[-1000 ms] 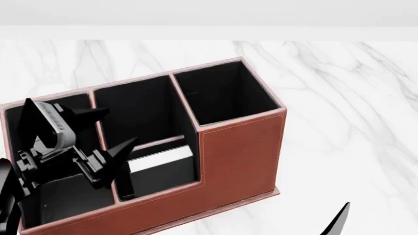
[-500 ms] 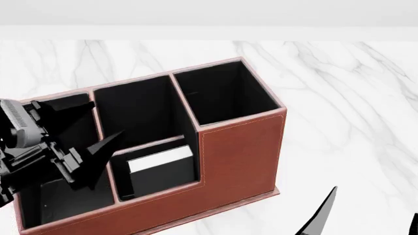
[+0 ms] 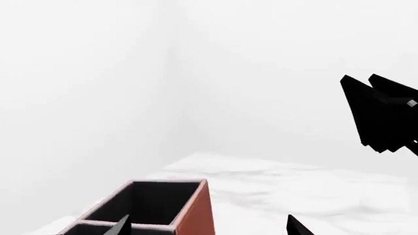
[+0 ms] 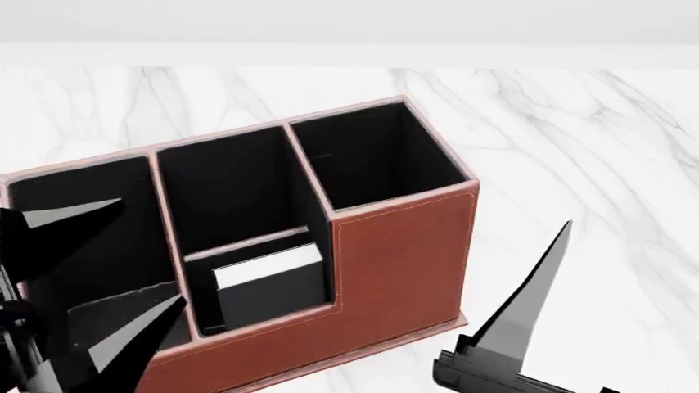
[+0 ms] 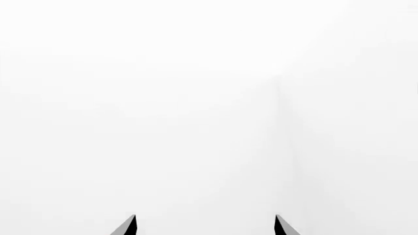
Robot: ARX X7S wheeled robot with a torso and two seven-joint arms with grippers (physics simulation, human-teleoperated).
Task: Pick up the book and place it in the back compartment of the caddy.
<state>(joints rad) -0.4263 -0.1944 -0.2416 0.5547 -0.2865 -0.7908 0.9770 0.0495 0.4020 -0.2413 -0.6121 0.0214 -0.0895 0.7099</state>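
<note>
The book point(image 4: 270, 282) sits in the front compartment point(image 4: 260, 246) of the caddy point(image 4: 399, 262) — my left gripper point(image 4: 98, 270) and right gripper point(image 5: 203, 226), both spread and empty, just pull away — job looks done

— What moved?
— The left gripper point(image 4: 110, 262) has pulled back off the caddy point(image 4: 394, 262) toward its low end, fingers spread.
— And the other?
— The right gripper point(image 4: 525, 327) has risen beside the caddy's front wall.

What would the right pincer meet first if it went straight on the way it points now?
Probably nothing near. In the right wrist view, the right pincer has its fingertips apart, and ahead of them there is only blank pale background. The way looks free as far as the picture shows, though depth is unclear.
</note>
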